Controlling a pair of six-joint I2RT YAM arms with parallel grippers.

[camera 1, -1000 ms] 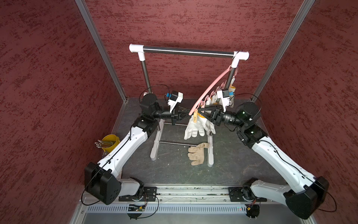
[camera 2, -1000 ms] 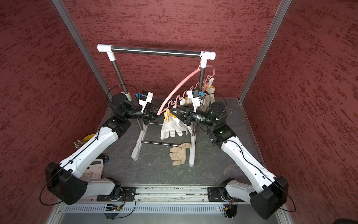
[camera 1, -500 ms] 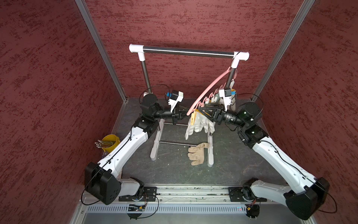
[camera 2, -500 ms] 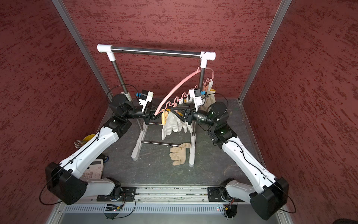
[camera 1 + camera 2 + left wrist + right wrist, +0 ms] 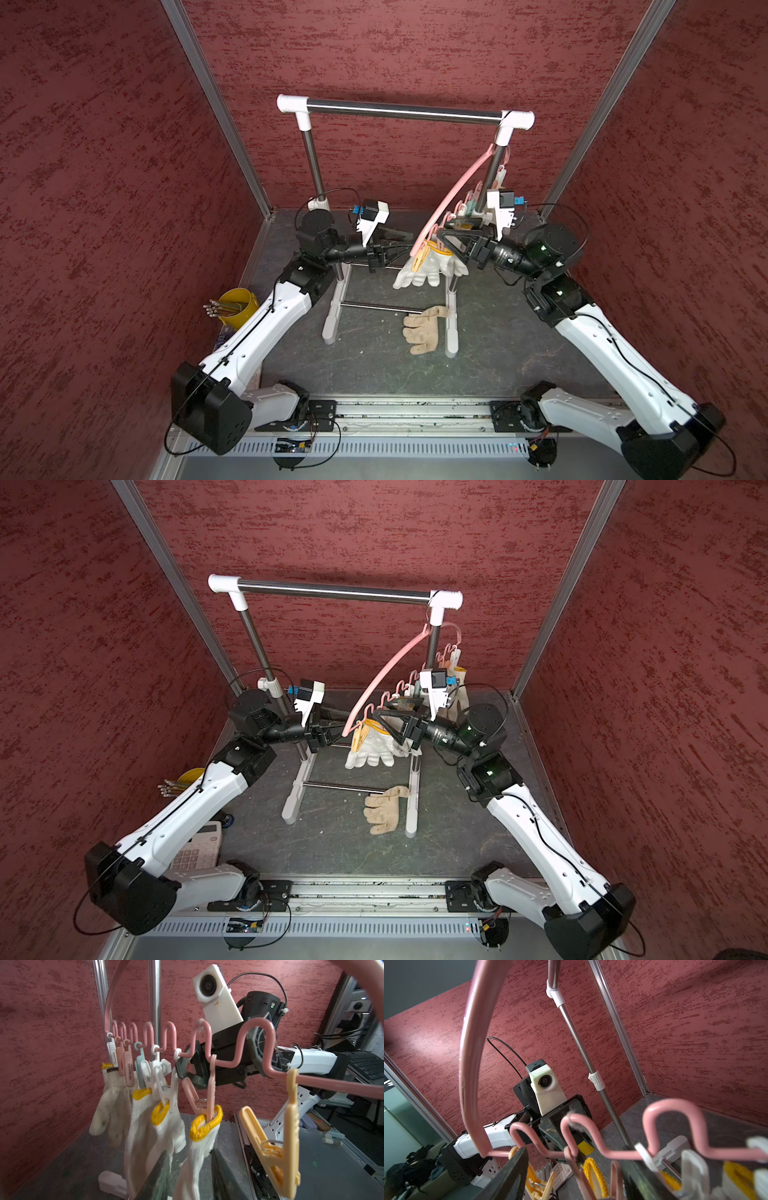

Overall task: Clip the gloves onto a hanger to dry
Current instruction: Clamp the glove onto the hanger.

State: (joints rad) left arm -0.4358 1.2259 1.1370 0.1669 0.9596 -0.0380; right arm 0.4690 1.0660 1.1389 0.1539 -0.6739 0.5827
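Observation:
The pink hanger [image 5: 457, 187] hangs by its hook from the right end of the rack. Several off-white gloves with yellow cuffs hang from its clips in a row [image 5: 143, 1126]. A pink clip [image 5: 209, 1093] grips the cuff of the nearest hanging glove [image 5: 199, 1147]. That glove dangles between the fingers of my left gripper [image 5: 190, 1153], which is open, with floor showing on both sides. My right gripper [image 5: 575, 1155] stands wide open around the pink clip and cuff. A peach clip [image 5: 276, 1147] hangs empty. A beige glove [image 5: 422, 334] lies on the floor.
The steel rack [image 5: 399, 109] with white joints stands mid-floor, and its feet [image 5: 330, 328] flank the beige glove. A yellow cup of sticks [image 5: 237, 305] sits at the left wall. A calculator [image 5: 199, 850] lies under my left arm. Red walls enclose three sides.
Both grippers have opened and let go. The white glove that was stretched between them now hangs down from the pink clip, and the hanger's low end has swung slightly.

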